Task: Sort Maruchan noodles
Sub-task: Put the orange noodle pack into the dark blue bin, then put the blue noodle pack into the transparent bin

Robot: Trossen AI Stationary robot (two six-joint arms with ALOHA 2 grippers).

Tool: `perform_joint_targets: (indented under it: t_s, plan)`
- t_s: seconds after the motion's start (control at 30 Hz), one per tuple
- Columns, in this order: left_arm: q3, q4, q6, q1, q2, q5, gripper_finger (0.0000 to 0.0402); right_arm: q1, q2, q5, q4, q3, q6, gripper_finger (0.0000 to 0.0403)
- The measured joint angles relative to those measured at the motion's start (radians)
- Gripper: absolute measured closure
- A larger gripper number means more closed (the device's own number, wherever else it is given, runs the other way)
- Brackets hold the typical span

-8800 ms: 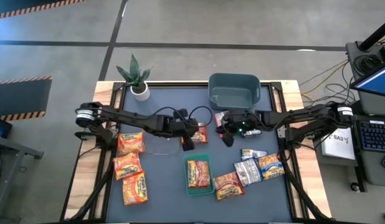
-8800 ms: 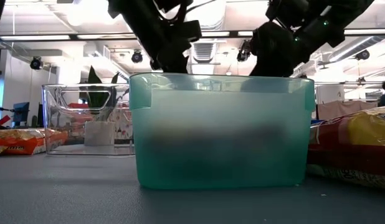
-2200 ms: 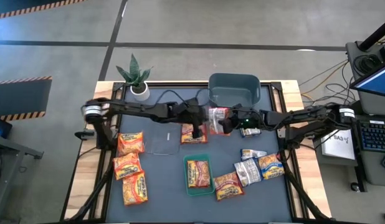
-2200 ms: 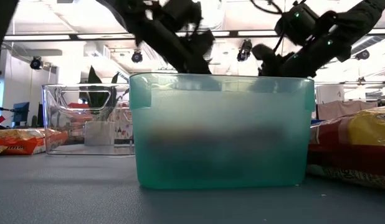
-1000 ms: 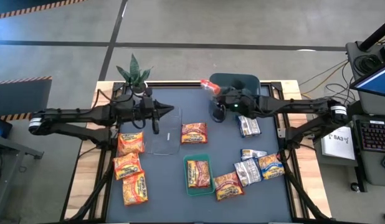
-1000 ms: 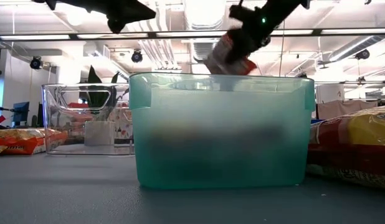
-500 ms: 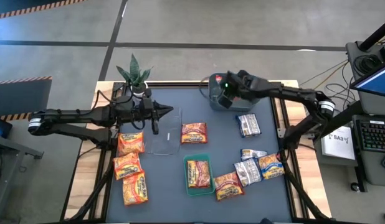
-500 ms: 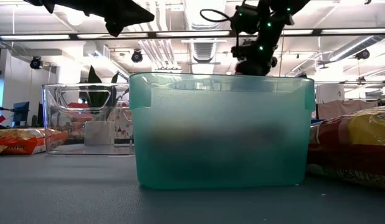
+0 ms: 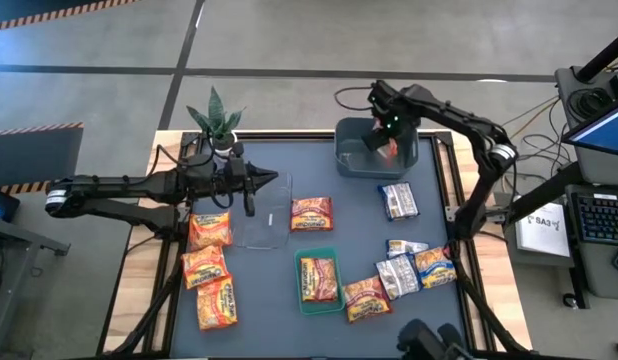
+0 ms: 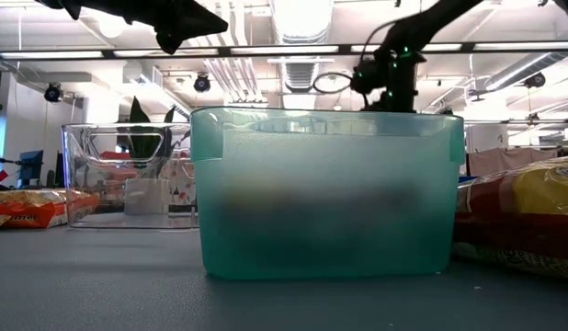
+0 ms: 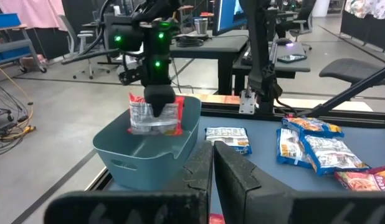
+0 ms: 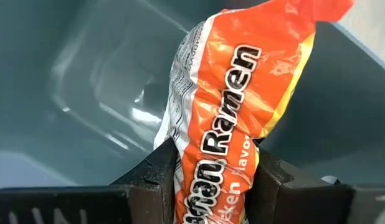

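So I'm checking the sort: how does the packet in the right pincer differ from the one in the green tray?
The held packet hangs upright over the grey-blue bin, pinched in the right pincer; the tray packet lies flat and untouched in the green tray. Both are orange-red ramen.

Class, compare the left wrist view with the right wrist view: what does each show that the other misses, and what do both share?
Left wrist only: the left hand, shut; loose ramen packets on the table.
Right wrist only: the "Ramen" lettering, close up, and the bin's bare inside.
Both: the right hand gripping an orange ramen packet over the grey-blue bin.
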Motion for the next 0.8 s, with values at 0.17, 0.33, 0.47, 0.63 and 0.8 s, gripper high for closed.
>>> perform_joint_targets:
  t_s: [0.17,0.33,0.47,0.63,0.8]
  plan:
    - [-0.001,-0.025,0.002,0.000,0.000,0.000,0.0402,-0.047,0.016,0.019,-0.009,-0.014,0.026,0.0282]
    - [-0.001,-0.037,0.006,0.000,0.000,-0.002,0.0402,-0.053,0.004,0.050,-0.006,-0.031,0.034,0.0272]
    - [-0.001,-0.037,0.006,0.000,0.000,-0.003,0.0402,-0.054,0.000,0.078,-0.003,-0.043,0.035,0.0249]
    - [-0.002,-0.036,0.006,0.000,0.000,-0.003,0.0402,-0.053,0.001,0.104,-0.001,-0.046,0.036,0.0240]
    - [-0.002,-0.036,0.003,0.000,0.000,-0.003,0.0402,-0.054,0.000,0.184,-0.033,-0.046,0.027,0.0239]
